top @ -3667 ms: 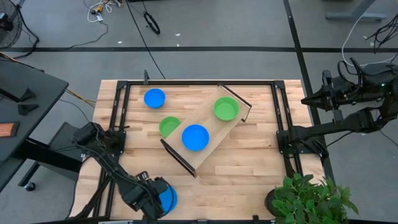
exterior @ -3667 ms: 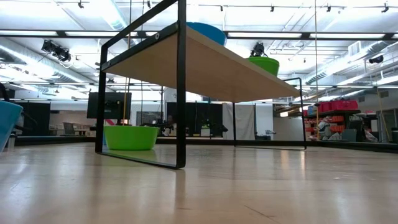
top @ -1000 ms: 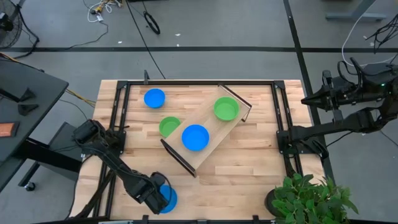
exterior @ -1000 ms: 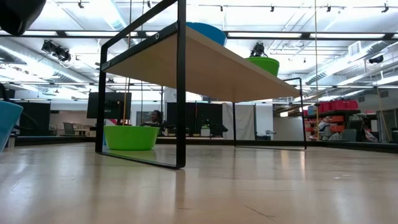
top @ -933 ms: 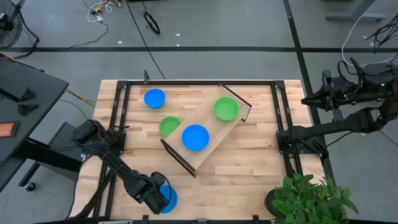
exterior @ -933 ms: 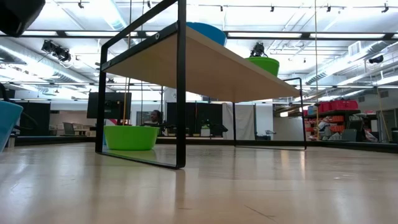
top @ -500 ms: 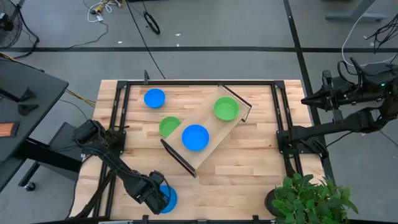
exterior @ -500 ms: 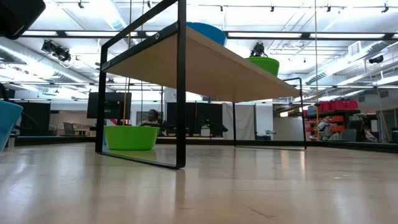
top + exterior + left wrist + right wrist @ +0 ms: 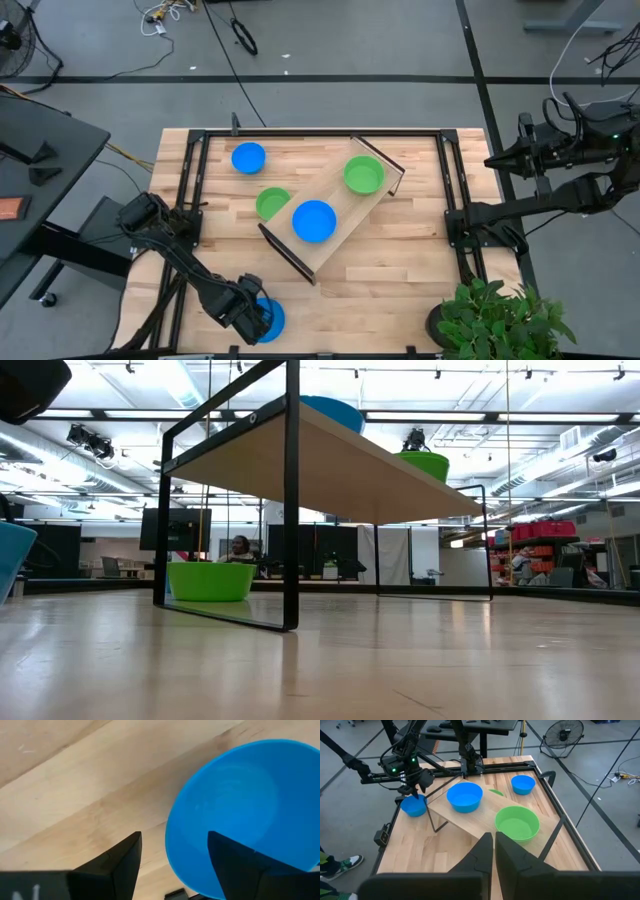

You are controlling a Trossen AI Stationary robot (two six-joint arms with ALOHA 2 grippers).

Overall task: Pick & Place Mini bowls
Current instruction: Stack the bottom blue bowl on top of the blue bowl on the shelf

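Left wrist view: the left gripper (image 9: 172, 852) has its jaws spread, one finger outside and one inside the rim of a blue bowl (image 9: 250, 815), not closed on it. From above, this bowl (image 9: 270, 320) sits at the table's (image 9: 400, 270) near-left edge, under the gripper (image 9: 250, 315). Beyond the jaws stands the wooden tray (image 9: 340, 215), raised on black frames, carrying a second blue bowl (image 9: 314, 221) and a green bowl (image 9: 363, 175). Another green bowl (image 9: 271, 203) lies beside the tray; a third blue bowl (image 9: 248, 157) lies farther off. The right gripper (image 9: 494, 847) waits off the table's right edge, fingers pressed together.
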